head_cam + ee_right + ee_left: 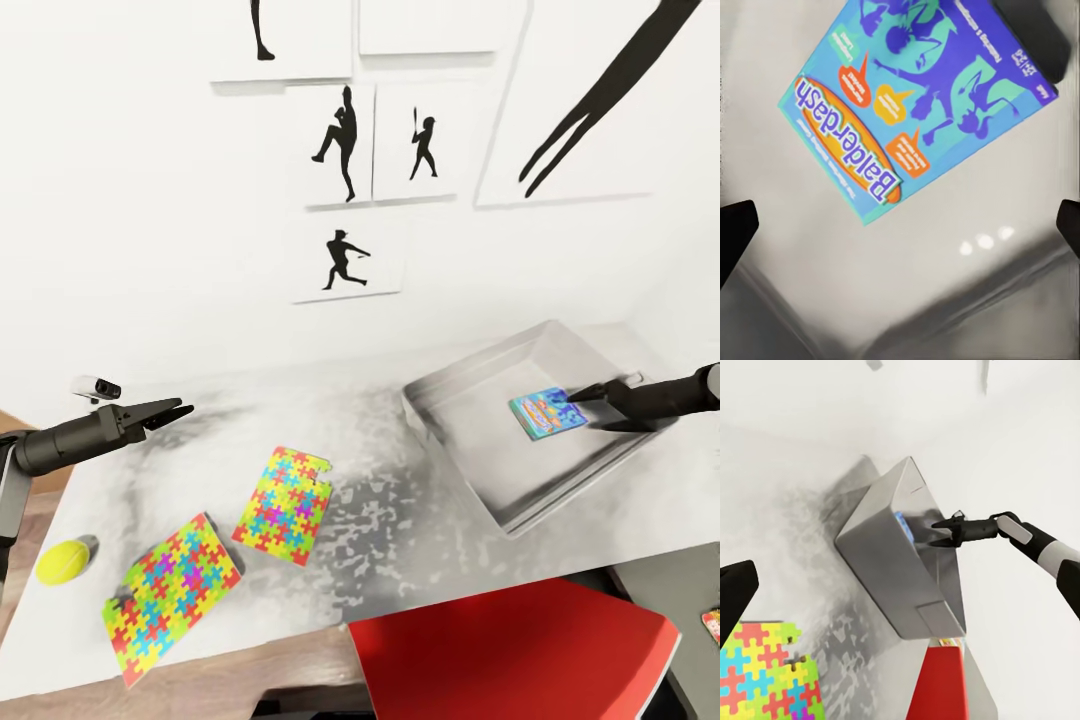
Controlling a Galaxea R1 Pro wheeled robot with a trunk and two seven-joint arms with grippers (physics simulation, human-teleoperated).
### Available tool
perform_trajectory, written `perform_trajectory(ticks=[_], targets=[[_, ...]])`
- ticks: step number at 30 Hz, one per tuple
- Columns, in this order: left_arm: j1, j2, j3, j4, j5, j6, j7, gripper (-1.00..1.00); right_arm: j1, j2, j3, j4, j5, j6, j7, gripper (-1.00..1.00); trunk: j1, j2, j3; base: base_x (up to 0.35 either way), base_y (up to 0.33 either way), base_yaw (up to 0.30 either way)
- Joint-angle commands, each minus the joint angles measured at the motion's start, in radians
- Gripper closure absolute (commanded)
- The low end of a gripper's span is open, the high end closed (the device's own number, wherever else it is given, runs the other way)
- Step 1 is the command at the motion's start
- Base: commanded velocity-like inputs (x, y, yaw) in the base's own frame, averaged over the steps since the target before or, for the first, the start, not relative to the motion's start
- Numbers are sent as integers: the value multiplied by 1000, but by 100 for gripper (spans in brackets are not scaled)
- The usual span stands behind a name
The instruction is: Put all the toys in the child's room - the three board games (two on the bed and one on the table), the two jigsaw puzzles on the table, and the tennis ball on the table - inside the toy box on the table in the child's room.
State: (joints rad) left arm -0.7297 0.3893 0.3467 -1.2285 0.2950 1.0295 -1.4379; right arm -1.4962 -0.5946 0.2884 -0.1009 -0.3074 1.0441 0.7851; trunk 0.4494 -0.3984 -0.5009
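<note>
the right wrist view reads the title "balderdash" on the board game (916,97), which the head view shows only as a small blue box lying flat on the floor of the toy box (470,480). the left wrist view shows the toy box's outer wall and the game's blue edge inside it. the toy box sits at the table's (400,520) right end, near the back edge. the right gripper (578,396) hovers over the game, fingers spread apart and holding nothing, its arm reaching in from the right. the left gripper (182,408) hangs above the table's left back part, fingers spread apart and empty, arm stretched level from the left. two jigsaw puzzles (283,503) lie toward the front left edge, close together, and the tennis ball (63,562) rests by the left edge. bare tabletop separates the puzzles from the toy box. a red chair (510,650) stands against the front edge.
</note>
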Motion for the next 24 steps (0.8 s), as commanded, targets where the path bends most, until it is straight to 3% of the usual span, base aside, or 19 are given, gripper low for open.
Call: perform_trajectory(ticks=[1, 15, 24], targets=[[0, 0, 0, 0, 1, 10, -3, -100, -1, -1, 8, 0, -4, 3, 5, -100, 1, -2, 0, 0, 0, -77], [-8, -3, 0, 0, -1, 10, -3, -100, -1, 0, 7, -25, -7, 3, 9, -100, 1, -2, 21, 0, 0, -93], [-11, -3, 0, 0, -2, 10, -3, -100, -1, 9, -61, -64, -136, 3, 18, -100, 1, -2, 35, 0, 0, -139]])
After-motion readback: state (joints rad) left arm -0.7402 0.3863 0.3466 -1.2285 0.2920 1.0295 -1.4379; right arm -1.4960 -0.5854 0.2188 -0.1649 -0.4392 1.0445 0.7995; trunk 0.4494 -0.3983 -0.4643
